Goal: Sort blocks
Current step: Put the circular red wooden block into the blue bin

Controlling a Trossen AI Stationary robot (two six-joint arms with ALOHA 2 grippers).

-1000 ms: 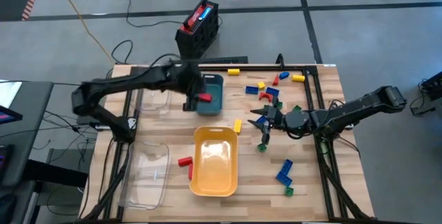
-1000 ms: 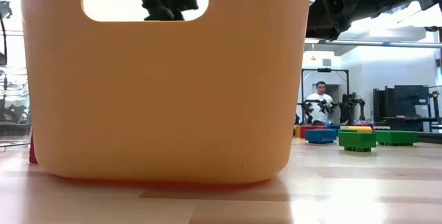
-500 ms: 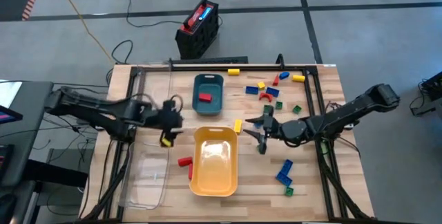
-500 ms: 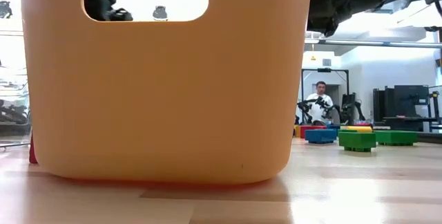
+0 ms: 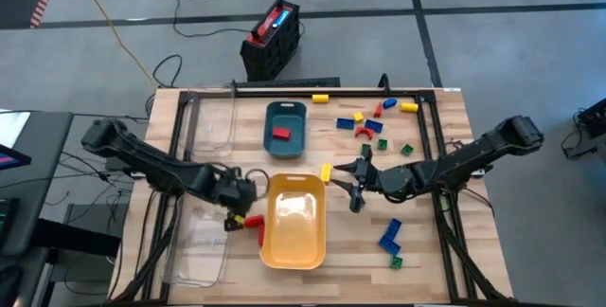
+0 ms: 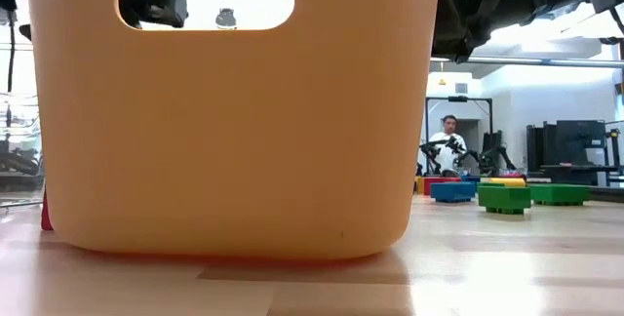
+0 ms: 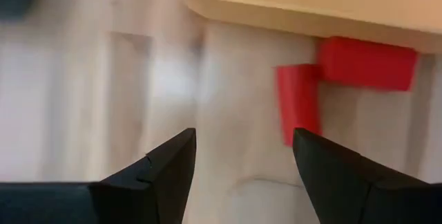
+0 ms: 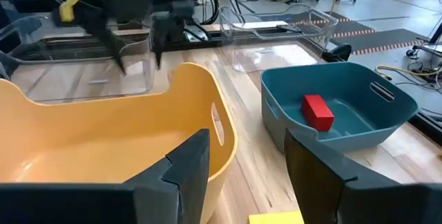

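The left tool (image 5: 234,214) hangs low with its fingers spread wide and empty over two red plastic blocks (image 7: 324,79) that lie touching the yellow plastic tray (image 5: 295,241) at its left wall — likely its next pick, though that wall leaves little room. The right tool (image 5: 355,182), open and empty, waits off the tray's right far corner, while one red block (image 8: 317,112) sits in the teal tray (image 8: 387,124) and loose coloured blocks (image 5: 374,127) crowd the wooden surface (image 5: 431,241) toward its far right corner.
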